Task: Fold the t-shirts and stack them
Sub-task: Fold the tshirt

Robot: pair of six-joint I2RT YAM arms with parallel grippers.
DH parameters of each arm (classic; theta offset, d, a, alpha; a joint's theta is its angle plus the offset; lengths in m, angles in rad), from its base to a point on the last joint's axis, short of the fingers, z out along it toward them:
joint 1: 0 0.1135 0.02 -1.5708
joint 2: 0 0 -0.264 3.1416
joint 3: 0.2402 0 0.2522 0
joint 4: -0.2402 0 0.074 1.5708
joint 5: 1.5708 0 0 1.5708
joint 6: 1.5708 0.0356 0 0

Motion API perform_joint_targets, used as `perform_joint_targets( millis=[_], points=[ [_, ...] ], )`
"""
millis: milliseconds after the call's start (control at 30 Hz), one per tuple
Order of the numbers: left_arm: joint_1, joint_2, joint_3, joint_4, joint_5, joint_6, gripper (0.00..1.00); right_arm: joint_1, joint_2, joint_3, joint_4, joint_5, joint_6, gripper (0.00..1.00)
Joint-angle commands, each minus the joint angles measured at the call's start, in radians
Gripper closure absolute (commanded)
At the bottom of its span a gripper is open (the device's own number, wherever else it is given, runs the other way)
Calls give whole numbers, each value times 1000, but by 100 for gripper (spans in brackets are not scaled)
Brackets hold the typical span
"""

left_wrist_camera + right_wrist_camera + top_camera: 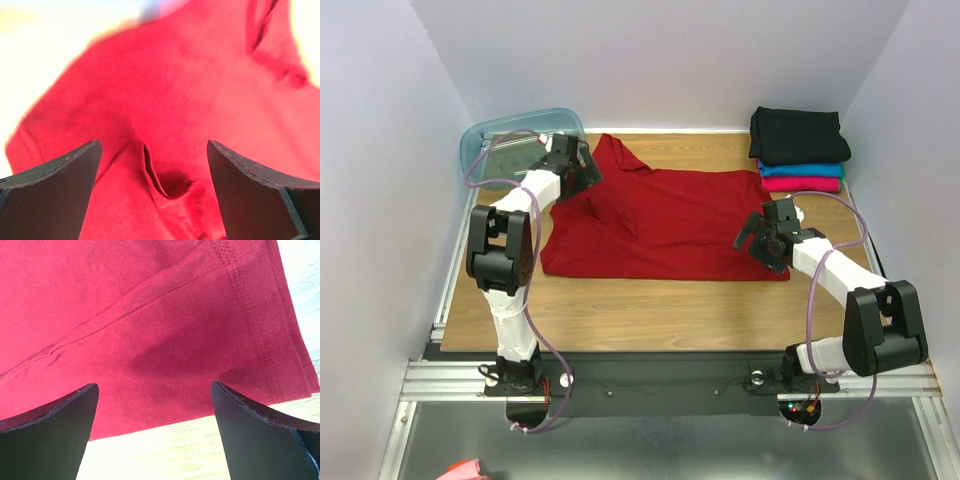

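Note:
A deep red t-shirt [665, 220] lies spread on the wooden table, with a folded ridge near its left side. My left gripper [582, 172] hovers open over the shirt's upper left part; in the left wrist view [152, 165] a small raised fold of red cloth [160, 177] sits between the wide jaws. My right gripper [752, 236] is open above the shirt's right near corner; its wrist view [154, 410] shows the hemmed edge of the red shirt [150, 340] and bare wood below. A stack of folded t-shirts stands at the back right: black [798, 134] on top, teal blue [804, 169], magenta pink [808, 184].
A translucent pale blue plastic tub [512, 140] sits at the back left corner, just behind my left arm. The wooden table [650, 310] shows bare wood in front of the shirt. White walls close in on three sides.

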Motion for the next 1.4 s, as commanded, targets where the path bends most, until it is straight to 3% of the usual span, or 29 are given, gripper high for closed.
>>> perform_joint_targets(
  millis=[0, 333, 633, 800, 967, 1100, 1367],
  points=[
    [-1, -85, 81, -34, 38, 20, 2, -4, -42, 4, 16, 17, -15, 0],
    [-73, -362, -320, 46, 34, -47, 2, -4, 3, 75, 23, -18, -62, 0],
    [-114, -361, -564, 147, 65, -119, 2, 7, 174, 120, 119, -84, -91, 0],
    [-119, -336, -652, 86, 68, -196, 2, 8, 182, 37, 119, -92, -22, 0],
    [-183, -545, -850, 32, 9, -369, 2, 8, 36, -140, 98, -100, 56, 0],
    [-235, -684, -882, -179, -80, -470, 2, 8, -154, -262, 32, -64, 111, 0],
    [-289, -918, -973, -338, -49, -578, 1, 7, -429, -374, -138, -72, 238, 0]
  ],
)
